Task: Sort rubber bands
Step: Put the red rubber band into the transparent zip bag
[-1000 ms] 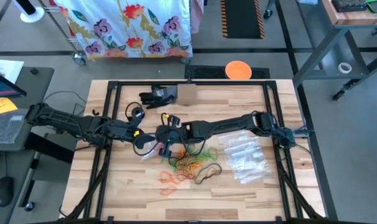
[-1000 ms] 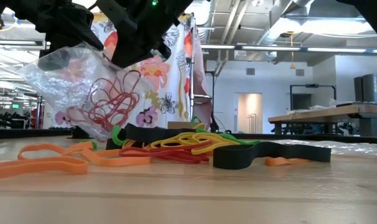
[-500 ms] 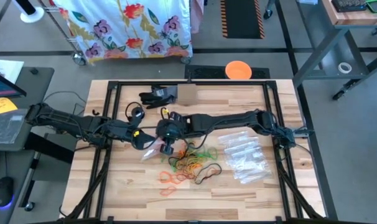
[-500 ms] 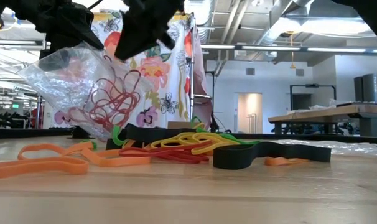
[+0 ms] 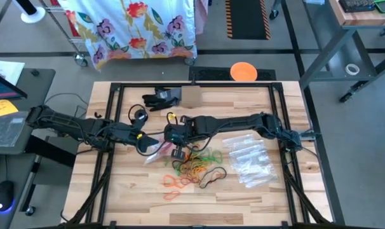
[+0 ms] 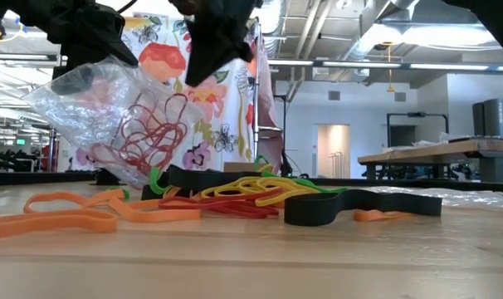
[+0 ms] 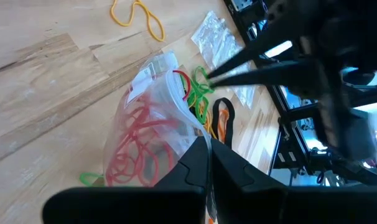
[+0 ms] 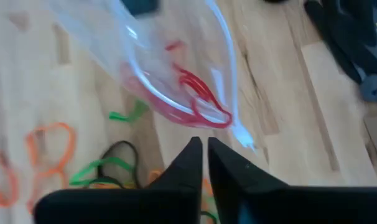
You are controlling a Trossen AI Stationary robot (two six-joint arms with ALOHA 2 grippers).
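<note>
The clear bag (image 6: 110, 124) with red rubber bands (image 6: 148, 133) inside is held off the worktop (image 5: 243, 197) by the left tool (image 7: 207, 152), pinched shut on its edge. The right tool (image 8: 202, 146), closed and empty, has been drawn back from the bag mouth. The mixed pile of rubber bands (image 5: 195, 166) is left just right of the bag for sorting.

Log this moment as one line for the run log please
left gripper: shut on clear bag of red bands, held up | right gripper: shut, empty, above bag | mixed rubber bands on table
</note>
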